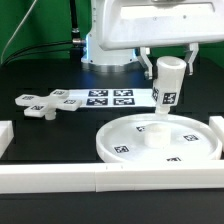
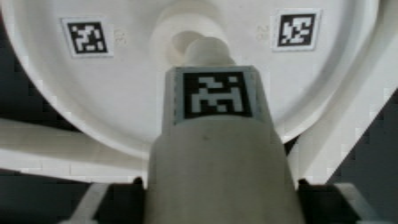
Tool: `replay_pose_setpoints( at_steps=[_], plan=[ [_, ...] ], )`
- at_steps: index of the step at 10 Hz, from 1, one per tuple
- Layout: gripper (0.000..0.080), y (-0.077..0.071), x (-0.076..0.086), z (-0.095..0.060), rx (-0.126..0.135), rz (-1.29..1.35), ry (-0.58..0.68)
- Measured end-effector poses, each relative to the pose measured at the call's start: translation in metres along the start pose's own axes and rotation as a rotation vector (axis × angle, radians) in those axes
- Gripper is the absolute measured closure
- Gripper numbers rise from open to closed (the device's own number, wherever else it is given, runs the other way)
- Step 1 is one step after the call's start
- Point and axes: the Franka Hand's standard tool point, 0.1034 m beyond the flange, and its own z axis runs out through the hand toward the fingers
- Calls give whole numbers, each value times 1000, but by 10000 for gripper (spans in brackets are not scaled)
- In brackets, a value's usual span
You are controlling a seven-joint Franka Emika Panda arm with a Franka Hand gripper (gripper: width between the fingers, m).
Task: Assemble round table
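Counter (image 1: 30, 75) is black and carries every loose part. White bars (image 1: 110, 178) along its near edge and sides fence the work area, presumably so that parts cannot slide off. The disc (image 1: 190, 148) lies flat just behind the near bar, rim up, on the exterior view's right, so its hub faces upward to receive a part from above. The marker board (image 1: 105, 98) lies flat behind the disc and bears nothing. The cross (image 1: 45, 103) lies flat on the exterior view's left, well apart from the disc and untouched; it appears reserved for a later step. The leg (image 1: 168, 85) hangs tilted above the disc and clear of it, its lower end over the hub or slightly to the exterior view's right of it; the exact offset cannot be told. The claw (image 1: 168, 66) is clenched on the upper end of the leg, one finger on each side, which holds the axis tilted off vertical. The hub (image 1: 157, 133) is a short raised stub at the disc centre. In the wrist view the leg (image 2: 214, 150) points toward the hub (image 2: 192, 50), with the disc (image 2: 338, 95) spread around it, which suggests near alignment. Judged step: lower the leg onto the hub. A tilted or off-centre approach could jam the joint or shove the disc.
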Motion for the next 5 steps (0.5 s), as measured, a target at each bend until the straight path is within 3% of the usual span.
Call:
replay_pose_setpoints(
  at_steps=[2,3,4,5],
  plan=[
    [390,-1,0,3,2,-2,-4],
    [390,3,6,2,-17,-10,80],
    [390,6,1,3,-35,-15,141],
    [390,5,-5,6,-32,-16,131]
  ],
)
